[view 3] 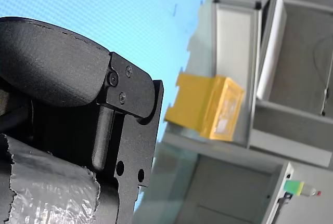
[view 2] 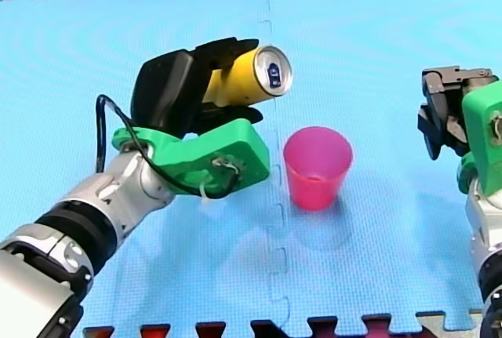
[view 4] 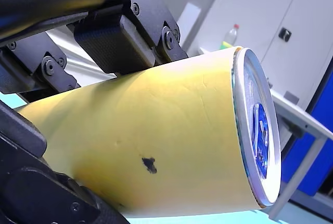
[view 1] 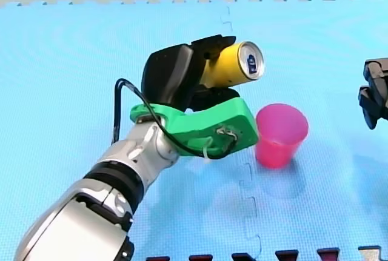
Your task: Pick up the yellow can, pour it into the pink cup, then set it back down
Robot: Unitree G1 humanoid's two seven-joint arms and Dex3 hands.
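Left hand [view 2: 169,91] is clamped round the yellow can [view 2: 245,78], centre-left of frame, with its fingers wrapped on the rear half of the body. The can is off the blue mat [view 2: 376,40] and tipped on its side, lid end pointing right, above and just left of the pink cup [view 2: 318,167]. Probably thin-walled, smooth and light, so grip mid-body with a moderate squeeze or it dents or slips. Right hand [view 2: 443,114] is at the right edge, holding nothing; can't tell if it's open or closed.

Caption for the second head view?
Left robot hand holds yellow can tipped near pink cup; right robot hand off to right.
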